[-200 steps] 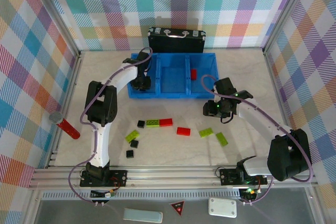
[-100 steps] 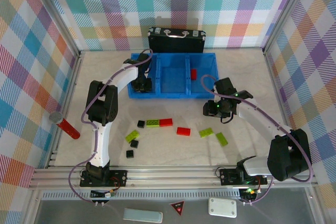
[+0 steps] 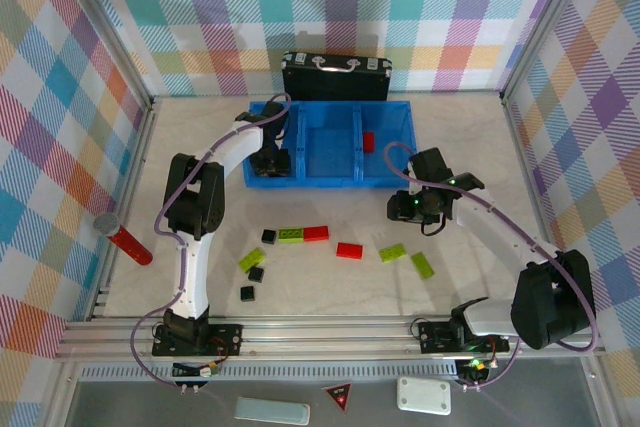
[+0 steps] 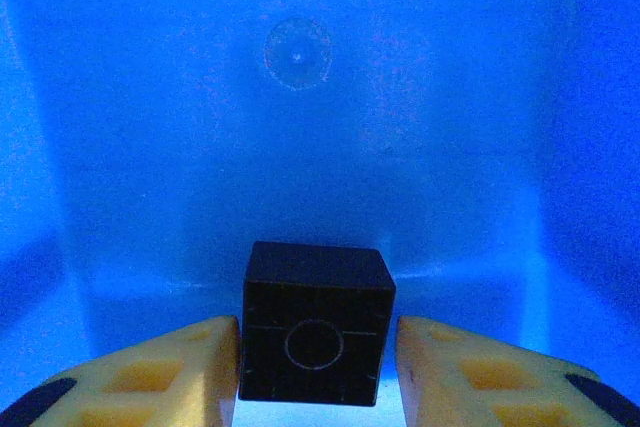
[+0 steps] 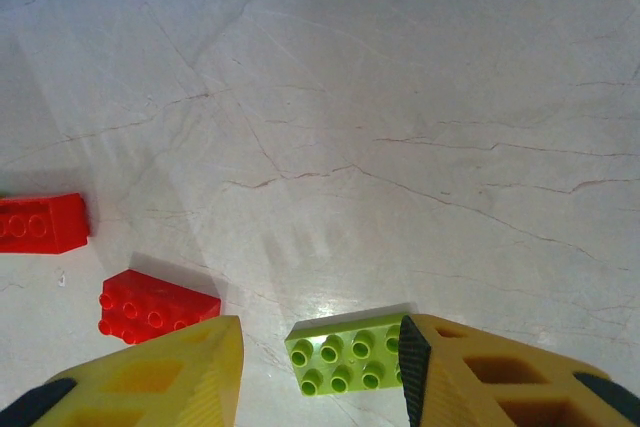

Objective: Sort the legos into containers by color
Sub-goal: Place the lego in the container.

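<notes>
The step in hand looks like dropping a black brick (image 4: 316, 335) into the left compartment (image 3: 283, 125) of the blue tray (image 3: 330, 183). The left claw (image 3: 270, 159) is down inside that compartment, opening around the brick, with a yellow finger loose at each side. To do it well, I'd open the claw only a little and keep low, so the brick falls flat and does not bounce over the divider, then lift straight up clear of the walls.

The black brick is square, so it has no real long axis. A face with a round mark is turned toward the wrist camera; I cannot tell where its studs are.

The right claw (image 3: 405, 209) hangs released over the worktop (image 5: 420, 77). A green brick (image 5: 345, 359) lies studs up beneath it, its long axis running roughly from finger to finger. Turning the wrist to pinch the narrow width would likely grip better.
</notes>
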